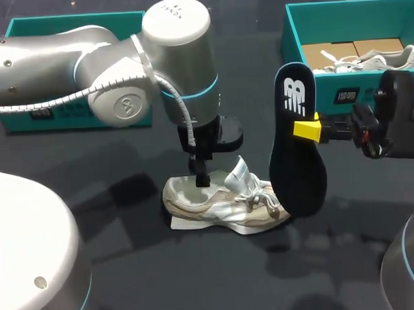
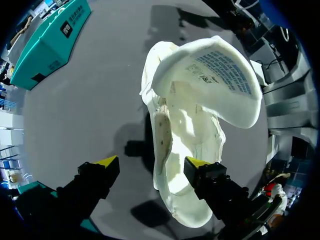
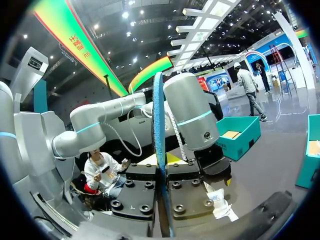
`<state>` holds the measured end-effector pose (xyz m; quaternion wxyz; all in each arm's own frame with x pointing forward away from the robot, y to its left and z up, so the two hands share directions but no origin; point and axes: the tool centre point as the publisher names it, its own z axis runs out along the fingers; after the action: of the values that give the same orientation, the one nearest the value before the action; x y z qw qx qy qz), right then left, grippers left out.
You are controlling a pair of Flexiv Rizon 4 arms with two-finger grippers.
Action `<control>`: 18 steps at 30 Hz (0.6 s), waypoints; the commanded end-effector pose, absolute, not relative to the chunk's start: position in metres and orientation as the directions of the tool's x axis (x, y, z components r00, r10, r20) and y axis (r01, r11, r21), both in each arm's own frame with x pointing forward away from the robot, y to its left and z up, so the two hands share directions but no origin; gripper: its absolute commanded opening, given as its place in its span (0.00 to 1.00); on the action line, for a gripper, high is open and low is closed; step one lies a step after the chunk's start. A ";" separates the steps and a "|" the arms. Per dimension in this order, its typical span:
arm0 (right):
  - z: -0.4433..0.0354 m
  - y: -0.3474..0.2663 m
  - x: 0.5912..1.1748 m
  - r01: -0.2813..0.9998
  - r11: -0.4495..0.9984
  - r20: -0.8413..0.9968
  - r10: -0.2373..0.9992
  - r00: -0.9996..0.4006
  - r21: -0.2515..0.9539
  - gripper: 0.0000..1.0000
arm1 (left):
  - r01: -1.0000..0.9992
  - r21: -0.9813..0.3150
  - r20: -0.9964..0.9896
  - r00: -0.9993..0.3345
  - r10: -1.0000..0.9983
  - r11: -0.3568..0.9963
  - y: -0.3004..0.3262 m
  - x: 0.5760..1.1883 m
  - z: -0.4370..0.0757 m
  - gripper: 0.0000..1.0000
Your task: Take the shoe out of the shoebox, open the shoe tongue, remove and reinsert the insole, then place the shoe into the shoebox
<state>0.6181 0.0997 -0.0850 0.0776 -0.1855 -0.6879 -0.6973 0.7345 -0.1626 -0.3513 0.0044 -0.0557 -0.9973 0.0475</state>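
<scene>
With the right gripper (image 1: 308, 129) pinching the dark insole (image 1: 296, 142) upright just right of the mid-table shoe (image 1: 222, 205), and the left gripper (image 2: 150, 165) spread astride its heel collar, I'd fear the insole catching the raised tongue (image 1: 239, 171) and buckling.

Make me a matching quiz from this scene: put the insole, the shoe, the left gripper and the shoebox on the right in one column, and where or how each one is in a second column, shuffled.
Column one:
1. insole
2. shoe
3. left gripper
4. shoebox on the right

Column two:
A. open, at the shoe's heel end
B. at the far side of the table, another shoe inside
C. held upright in the right gripper
D. resting on the table, tongue lifted

Pairs: 1-C, 2-D, 3-A, 4-B.
</scene>
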 end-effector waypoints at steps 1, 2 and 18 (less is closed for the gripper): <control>-0.086 0.101 0.617 0.364 -0.041 0.366 0.149 -0.919 0.931 0.00 | 0.112 -0.093 0.002 -0.994 0.113 0.989 -0.166 0.733 -0.357 0.81; -0.086 0.101 0.617 0.364 -0.041 0.366 0.149 -0.919 0.931 0.00 | 0.113 -0.094 0.003 -0.994 0.114 0.989 -0.166 0.732 -0.357 0.80; -0.086 0.101 0.617 0.364 -0.041 0.366 0.149 -0.919 0.931 0.00 | 0.136 -0.100 0.031 -0.990 0.139 0.986 -0.174 0.723 -0.372 0.53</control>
<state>0.6181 0.0997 -0.0850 0.0776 -0.1855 -0.6880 -0.6973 0.7215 -0.1703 -0.3677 0.0175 -0.0687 -0.9962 0.0499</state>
